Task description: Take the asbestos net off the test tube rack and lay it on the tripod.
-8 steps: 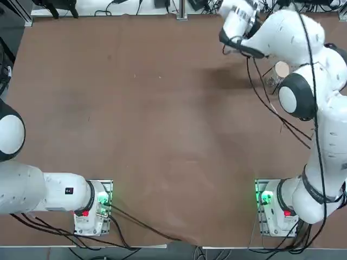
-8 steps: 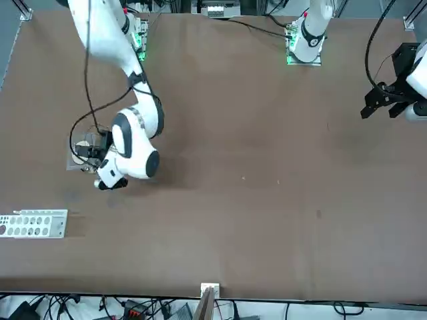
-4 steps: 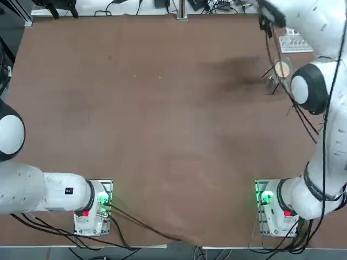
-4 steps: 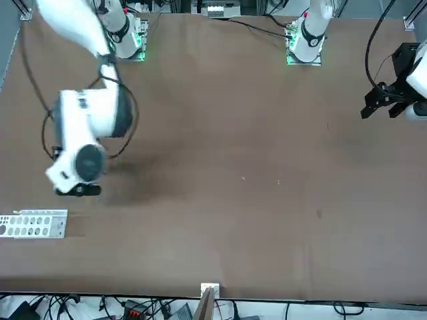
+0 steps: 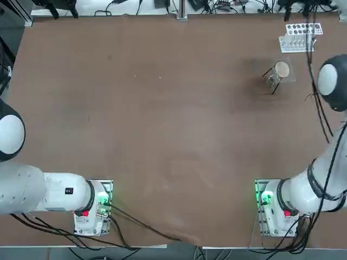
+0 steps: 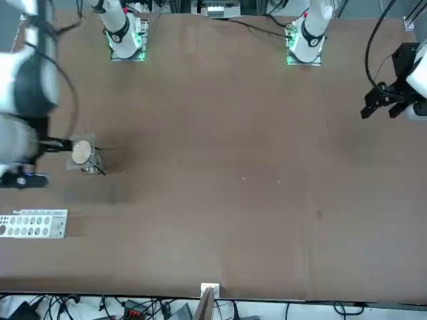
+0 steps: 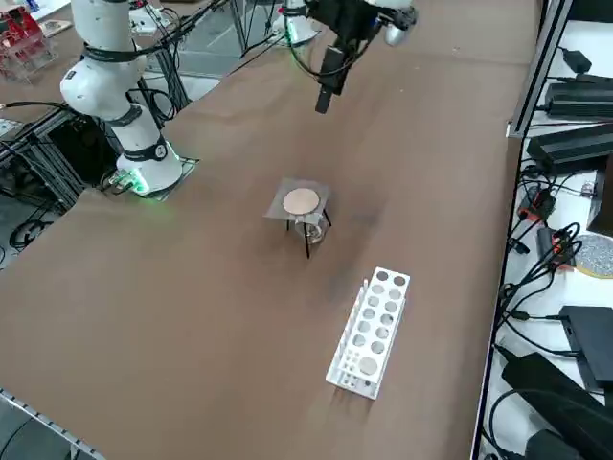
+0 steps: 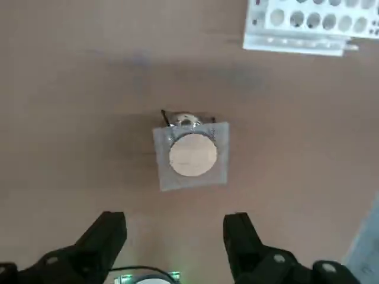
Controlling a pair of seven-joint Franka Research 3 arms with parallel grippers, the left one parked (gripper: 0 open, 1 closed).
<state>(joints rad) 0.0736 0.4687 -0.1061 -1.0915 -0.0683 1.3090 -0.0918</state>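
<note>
The right arm rises from its base and reaches far forward along its own side, its white links stacked high above the surface; in the top view only a rounded joint and the lower links show, besides the hand's dark fingers at the top edge. The right gripper (image 8: 174,236) hangs well clear of the surface and seems to point downward, though the other views catch it only partly. Its two dark fingers (image 8: 106,234) stand wide apart with nothing between them and nothing touching either pad. Cables trail loosely along the arm from the wrist.
</note>
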